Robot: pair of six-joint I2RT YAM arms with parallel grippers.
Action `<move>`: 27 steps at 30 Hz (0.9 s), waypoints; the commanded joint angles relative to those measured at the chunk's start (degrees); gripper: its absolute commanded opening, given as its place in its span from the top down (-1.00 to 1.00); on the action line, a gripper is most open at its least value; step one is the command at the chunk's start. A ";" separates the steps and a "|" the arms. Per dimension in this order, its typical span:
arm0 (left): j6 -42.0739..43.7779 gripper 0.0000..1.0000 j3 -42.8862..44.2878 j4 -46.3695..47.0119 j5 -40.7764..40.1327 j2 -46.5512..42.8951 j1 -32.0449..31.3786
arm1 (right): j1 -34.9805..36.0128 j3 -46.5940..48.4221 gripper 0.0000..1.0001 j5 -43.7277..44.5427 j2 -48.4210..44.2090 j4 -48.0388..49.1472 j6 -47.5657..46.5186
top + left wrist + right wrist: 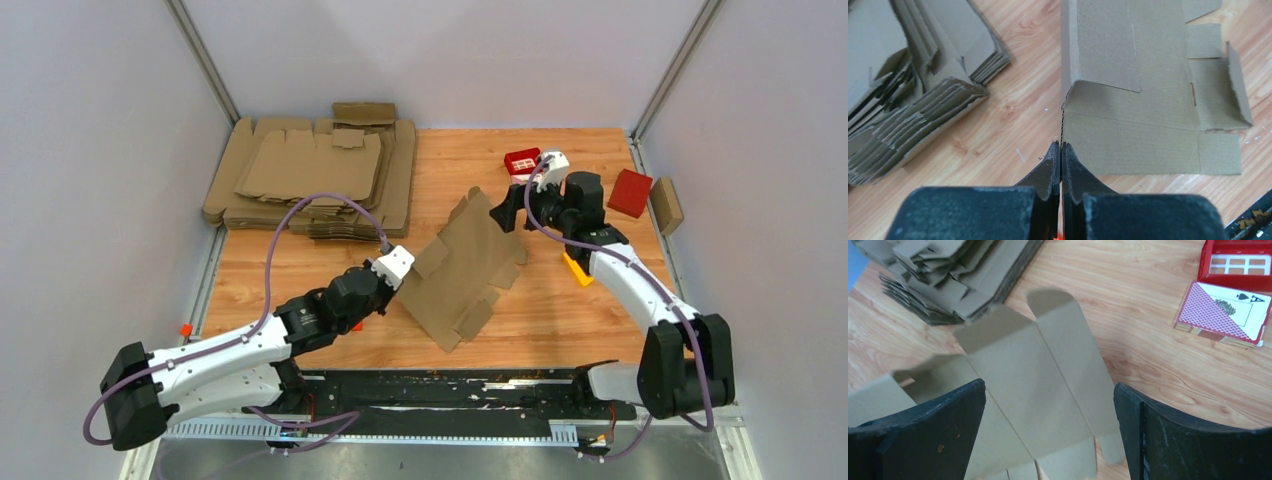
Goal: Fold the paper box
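left gripper (1061,148): jaws closed flat on the near-left edge of the paper box (1128,135). the thin corrugated edge runs straight into the pinch, so we count this as a hold.

right gripper (1048,387): jaws at full spread, nothing between the pads. it hangs over the far-right flaps of the sheet. we cannot tell whether a fingertip touches the card.

the paper box is held up above mid-bench by the left gripper as an unfolded die-cut sheet between the two grippers. one long panel on the left gripper's side appears turned up along a crease, and the rest spreads above the wood of the bench (560,335). it is well apart from the pile of flat blanks (310,175) at the far-left corner.

handling, our judgement:
- the card is light and thin, stiff across a panel and weak along the creases.
- the surface is matte with fair grip, but the sheet will likely slide on the smooth wood when pushed, so one side must be pinned.
- we would take hold of a panel edge close to a crease, not the small tuck flaps, which would bend or tear.

further out, a pack of playing cards (1223,310) and a red tray (1235,262) sit toward the far-right edge.
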 commanded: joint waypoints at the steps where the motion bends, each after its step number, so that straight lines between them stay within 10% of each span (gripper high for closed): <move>1: 1.05 1.00 0.11 1.81 -5.03 -2.68 -0.52 | -5.11 -2.33 -1.00 -9.88 4.48 8.46 -2.68; 27: 1.13 1.00 0.58 1.20 -8.17 -0.58 -1.64 | -6.96 30.07 -0.99 -37.76 51.38 13.08 8.30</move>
